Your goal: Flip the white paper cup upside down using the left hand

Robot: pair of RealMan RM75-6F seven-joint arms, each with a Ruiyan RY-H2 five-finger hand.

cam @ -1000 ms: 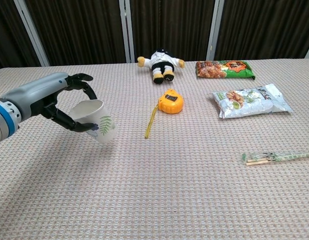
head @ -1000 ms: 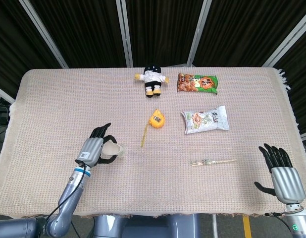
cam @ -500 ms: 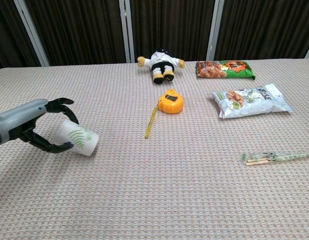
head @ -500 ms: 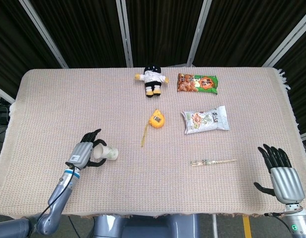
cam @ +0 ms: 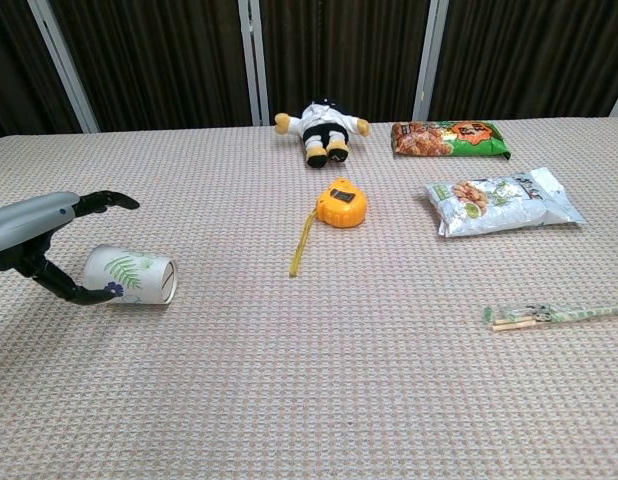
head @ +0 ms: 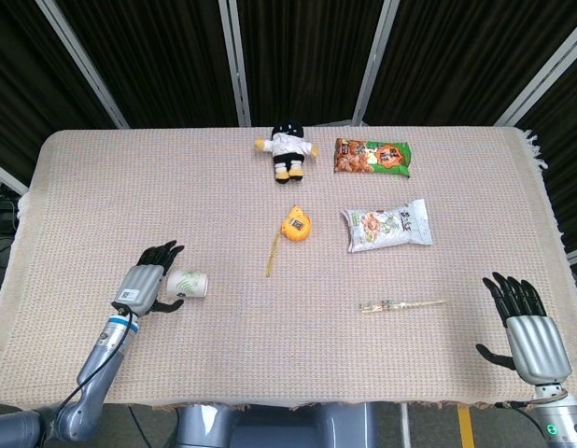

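While the white paper cup [cam: 130,276] is lying sideways, mid-flip, it is resting on the table beside the left hand [cam: 51,243], fingers spread.

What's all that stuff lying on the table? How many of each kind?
Paper cup: 1
Snack bags: 2
Plush doll: 1
Tape measure: 1
Wrapped chopsticks: 1
Total: 6

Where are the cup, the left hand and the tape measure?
cup [cam: 129,275], chest view, side wall
left hand [head: 144,287], head view, back of hand
tape measure [cam: 342,203], chest view, orange case
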